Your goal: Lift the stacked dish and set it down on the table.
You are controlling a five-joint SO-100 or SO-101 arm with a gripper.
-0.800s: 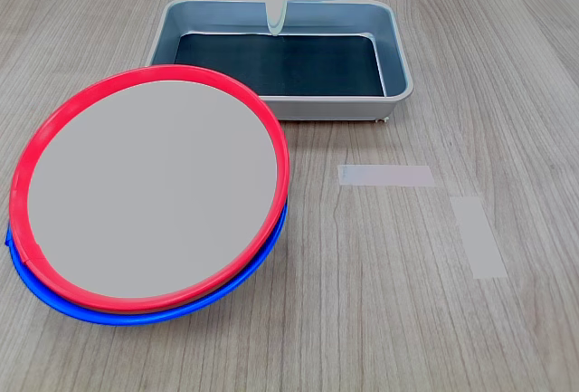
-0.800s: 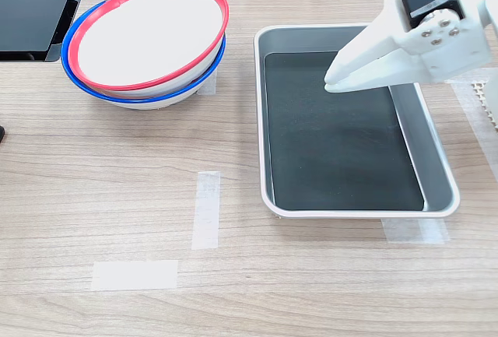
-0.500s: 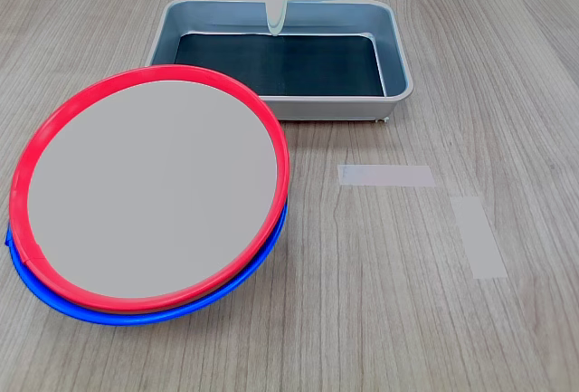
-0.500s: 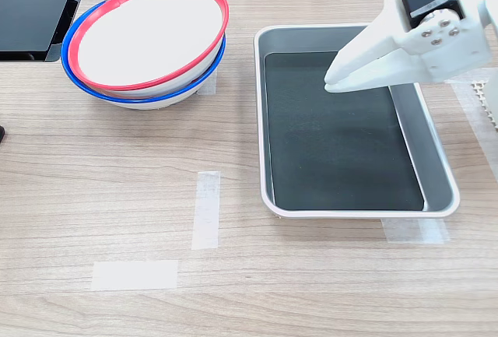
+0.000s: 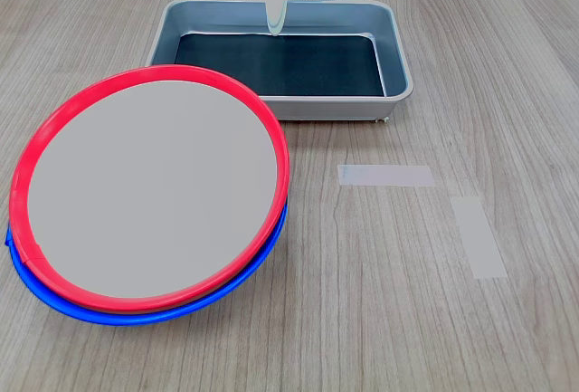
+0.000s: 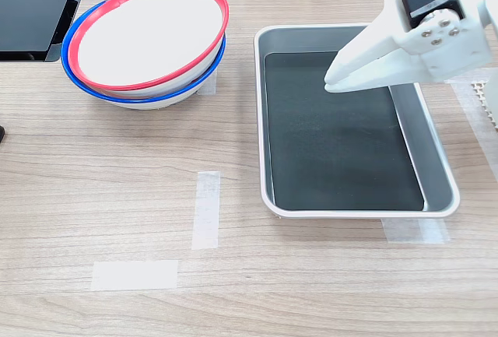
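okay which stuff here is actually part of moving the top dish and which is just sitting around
Part of the job:
red-rimmed dish
table
claw

Just sitting around:
blue-rimmed dish, under the red one
grey tray
tape strips

Both exterior views are bright and evenly lit from overhead. Shadows under the tray [image 6: 268, 119] and plates are soft and short. The desk [image 5: 434, 301] wood grain reads sharp; no blur or glare.
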